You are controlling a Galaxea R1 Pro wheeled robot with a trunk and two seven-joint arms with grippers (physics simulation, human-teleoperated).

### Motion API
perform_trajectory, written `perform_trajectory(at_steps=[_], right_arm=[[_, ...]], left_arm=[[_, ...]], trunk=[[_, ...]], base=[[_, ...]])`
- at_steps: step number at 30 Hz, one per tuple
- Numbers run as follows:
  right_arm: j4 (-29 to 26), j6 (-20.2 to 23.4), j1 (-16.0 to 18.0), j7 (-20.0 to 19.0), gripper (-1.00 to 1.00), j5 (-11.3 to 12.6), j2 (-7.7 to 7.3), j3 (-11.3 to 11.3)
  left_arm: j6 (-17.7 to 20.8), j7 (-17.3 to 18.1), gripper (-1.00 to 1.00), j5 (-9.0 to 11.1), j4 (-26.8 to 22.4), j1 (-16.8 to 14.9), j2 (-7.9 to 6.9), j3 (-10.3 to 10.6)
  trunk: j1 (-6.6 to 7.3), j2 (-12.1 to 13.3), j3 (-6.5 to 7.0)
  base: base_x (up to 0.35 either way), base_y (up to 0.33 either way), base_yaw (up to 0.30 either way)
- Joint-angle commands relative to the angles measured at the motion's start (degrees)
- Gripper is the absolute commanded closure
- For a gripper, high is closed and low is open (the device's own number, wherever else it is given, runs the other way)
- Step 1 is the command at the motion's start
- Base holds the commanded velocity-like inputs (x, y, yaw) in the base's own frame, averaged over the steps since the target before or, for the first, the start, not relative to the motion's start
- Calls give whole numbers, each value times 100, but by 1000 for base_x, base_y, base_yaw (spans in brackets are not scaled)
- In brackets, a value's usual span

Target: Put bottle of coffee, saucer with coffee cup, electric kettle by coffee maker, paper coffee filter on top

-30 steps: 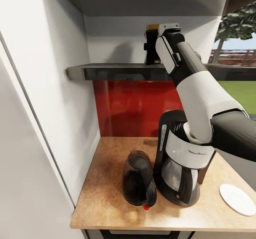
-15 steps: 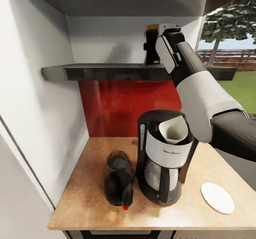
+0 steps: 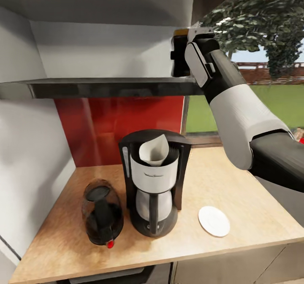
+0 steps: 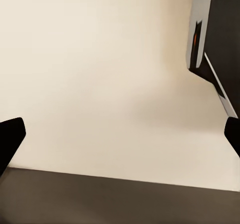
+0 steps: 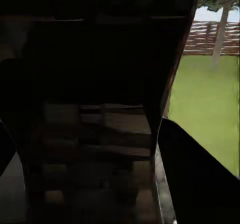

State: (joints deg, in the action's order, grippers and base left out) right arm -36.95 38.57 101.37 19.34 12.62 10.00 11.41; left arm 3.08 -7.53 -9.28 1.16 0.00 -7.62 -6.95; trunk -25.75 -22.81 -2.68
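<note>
My right gripper (image 3: 188, 52) is shut on the dark bottle of coffee (image 3: 180, 55), which has a yellow lid. It holds the bottle at the level of the shelf (image 3: 105, 86), near the shelf's right end. In the right wrist view the bottle (image 5: 100, 84) fills the space between the fingers. On the counter stands the black and silver coffee maker (image 3: 153, 182) with a white paper filter (image 3: 155, 150) in its top. The dark electric kettle (image 3: 102, 211) sits just left of it and a white saucer (image 3: 214, 221) just right of it. The left gripper (image 4: 120, 134) is open over a pale surface.
The wooden countertop (image 3: 236, 195) runs right along a window with lawn and trees outside. A red backsplash (image 3: 109, 123) sits under the shelf, and a white wall (image 3: 25, 157) closes the left side. A dark panel edge (image 4: 215, 39) shows in the left wrist view.
The camera has swung right, so the counter, shelf and coffee maker slid left in the picture. The right gripper and bottle kept their place in view and now sit nearer the shelf's right end.
</note>
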Motion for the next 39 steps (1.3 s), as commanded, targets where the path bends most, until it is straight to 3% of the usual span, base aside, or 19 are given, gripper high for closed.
perform_trajectory(at_steps=[1, 12, 22, 28, 31, 32, 36, 39], right_arm=[[-1, 11, 6, 53, 100, 48, 0, 15], [9, 11, -23, 53, 100, 48, 0, 14], [28, -232, -531, 48, 100, 31, 0, 11], [57, -584, -872, 28, 100, 30, -300, 11], [63, -729, -1228, 7, 100, 29, -400, 15], [57, -993, -1641, -3, 100, 30, -419, 21], [64, -1774, -2452, -16, 100, 22, -469, 30], [68, -2061, -2986, -24, 100, 32, -583, 42]], left_arm=[[17, -18, -100, -58, -6, 0, -2, -50], [9, -20, -100, -57, -3, 2, -11, -52], [8, -20, -100, -57, -6, 0, 5, -52], [0, -20, -100, -57, -10, 0, 13, -52], [-7, -20, -100, -57, -6, 0, 14, -56], [-3, -20, -100, -55, -3, 1, 14, -58], [-17, -20, -100, -48, -2, 1, 15, -60], [-49, -14, -100, -41, -9, 2, 22, -68]], trunk=[[-3, -11, -5], [-3, -11, 56], [-3, -11, 115], [-3, -11, 148], [-3, -11, 152], [-3, -11, 153], [-3, -11, 153], [-3, -11, 153]], base=[[-3, -275, -247], [-1, -276, -247], [0, -269, -241], [0, -152, -216], [0, -23, -56], [0, -4, -10], [0, -1, -3], [0, 0, 0]])
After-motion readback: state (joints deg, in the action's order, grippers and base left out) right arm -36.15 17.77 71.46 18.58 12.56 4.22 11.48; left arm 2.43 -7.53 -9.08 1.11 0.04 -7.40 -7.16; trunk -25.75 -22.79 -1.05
